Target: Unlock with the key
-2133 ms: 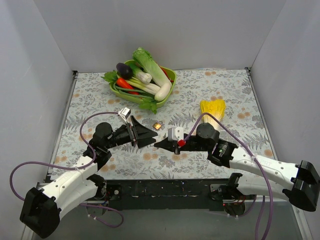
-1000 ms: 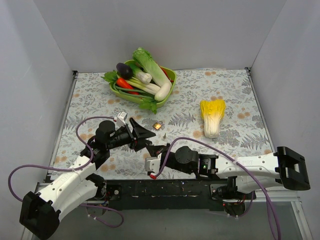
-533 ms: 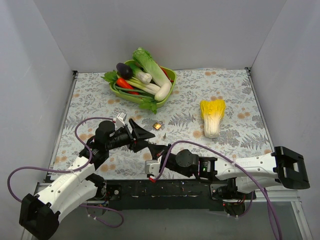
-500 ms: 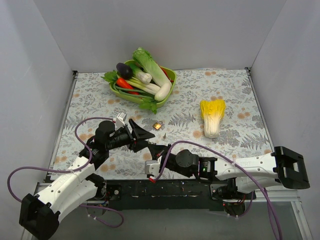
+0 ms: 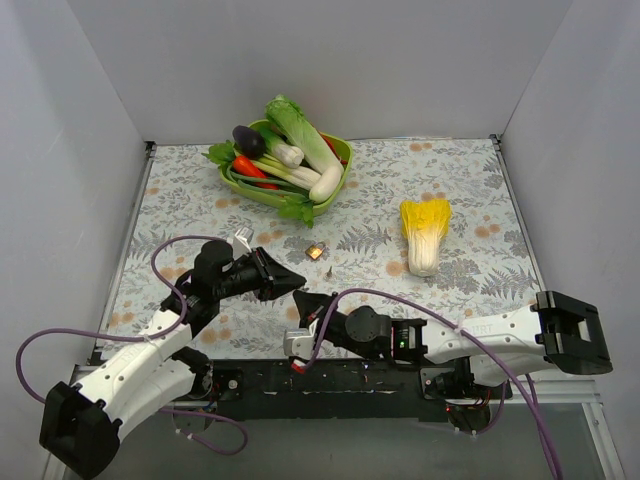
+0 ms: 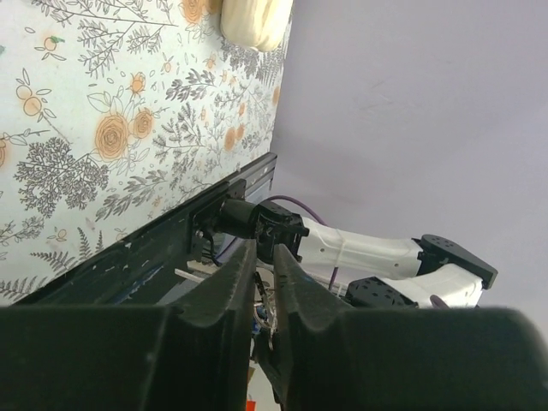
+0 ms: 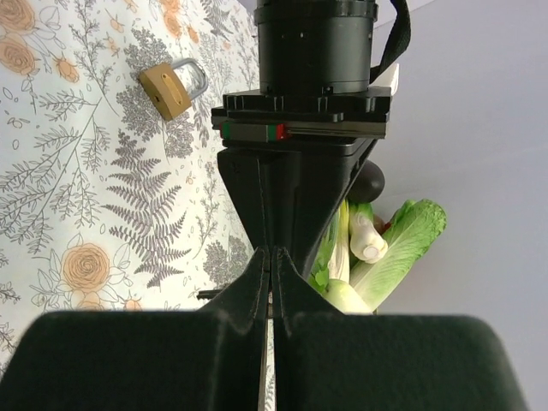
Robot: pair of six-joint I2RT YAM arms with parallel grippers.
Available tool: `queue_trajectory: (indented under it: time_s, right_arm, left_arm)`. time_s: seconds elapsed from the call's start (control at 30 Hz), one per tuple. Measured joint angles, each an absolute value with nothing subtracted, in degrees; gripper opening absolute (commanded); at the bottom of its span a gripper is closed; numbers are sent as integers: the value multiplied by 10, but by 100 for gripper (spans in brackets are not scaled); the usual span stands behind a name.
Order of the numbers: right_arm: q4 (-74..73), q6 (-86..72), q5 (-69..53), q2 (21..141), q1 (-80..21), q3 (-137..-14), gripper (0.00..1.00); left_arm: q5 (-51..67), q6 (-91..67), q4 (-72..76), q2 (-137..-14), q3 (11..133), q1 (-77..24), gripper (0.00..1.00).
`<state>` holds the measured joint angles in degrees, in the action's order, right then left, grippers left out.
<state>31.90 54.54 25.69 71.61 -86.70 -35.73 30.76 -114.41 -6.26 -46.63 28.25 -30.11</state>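
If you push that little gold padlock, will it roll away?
Probably not: the padlock lies flat on the cloth, so it would likely slide. It looks like brass, so probably heavy for its size and stiff, not floppy.

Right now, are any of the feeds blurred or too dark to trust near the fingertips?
Top external: evenly lit, sharp, soft shadows. Left wrist: left fingers dark and slightly soft, tablecloth crisp. Right wrist: small brass padlock crisp, right fingers black silhouettes, tip detail lost.
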Motion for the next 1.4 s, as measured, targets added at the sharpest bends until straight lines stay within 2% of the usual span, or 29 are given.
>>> queue_trajectory:
  time_s: [0.03,0.2,0.23,0.3,0.33,0.37,0.43,0.63,0.77,0.9,1.07,1.27,1.4]
  right_arm:
    - [320,548,259,717,-868,-357,1]
    - [320,555,270,723,-873,-357,2]
    - [320,557,272,723,-875,-357,14]
    - [323,556,276,723,-875,-357,33]
    - [324,554,279,723,-875,-357,48]
    - [325,553,284,723,-875,-357,58]
    - [328,542,291,723,-875,-357,66]
    - [323,477,316,685,-875,-342,75]
    - [274,360,286,602,-836,-330,75]
    - [224,187,175,542,-687,-338,76]
    - [215,-30,-12,552,-546,-352,74]
    - [342,-258,-203,589,-453,-338,70]
    - [421,-344,-272,609,-445,-338,67]
  left_arm:
    - [307,-1144,-65,-468,283,-301,0]
    - [309,-1149,-63,-472,283,-301,0]
    - [309,-1149,-63,-472,283,-301,0]
    - [307,-1150,-59,-472,283,-301,0]
    - [305,-1149,-55,-473,283,-301,0]
    - [299,-1149,-52,-474,283,-301,0]
    - [288,-1149,-45,-479,283,-298,0]
    - [241,-1149,-27,-502,285,-273,0]
    - [209,-1149,7,-498,291,-263,0]
    - [196,-1149,76,-487,291,-260,0]
    - [215,-1114,153,-485,298,-260,0]
    - [281,-980,154,-486,355,-260,0]
    - [322,-927,164,-469,357,-260,0]
